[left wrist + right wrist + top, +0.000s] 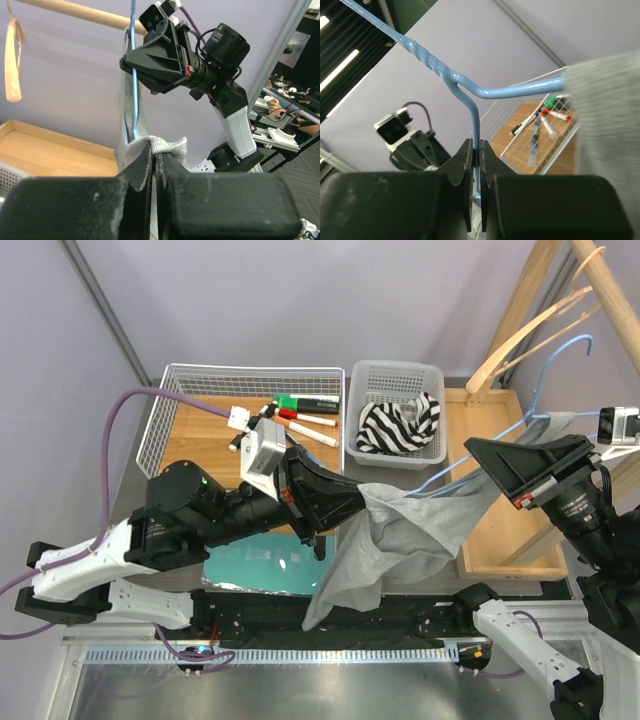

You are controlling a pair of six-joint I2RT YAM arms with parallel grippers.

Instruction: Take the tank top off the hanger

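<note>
A grey tank top [400, 530] hangs on a light blue wire hanger [560, 370] in mid-air over the table's middle. My left gripper [360, 502] is shut on a fold of the top's upper edge; the left wrist view shows the cloth [170, 145] pinched between its fingertips [156, 152]. My right gripper [482, 455] is shut on the hanger's wire just below its twisted neck [475, 120], as the right wrist view [476, 150] shows. The top [605, 115] fills that view's right side. The hanger wire [133, 75] also runs down the left wrist view.
A white wire basket [160, 430] holding markers [305, 420] stands at the back left. A grey bin [395, 375] holds a zebra-striped cloth [398, 425]. A wooden rack with wooden hangers [540, 320] rises at the right over a wooden tray [510, 540]. A teal mat [260, 565] lies near the arms.
</note>
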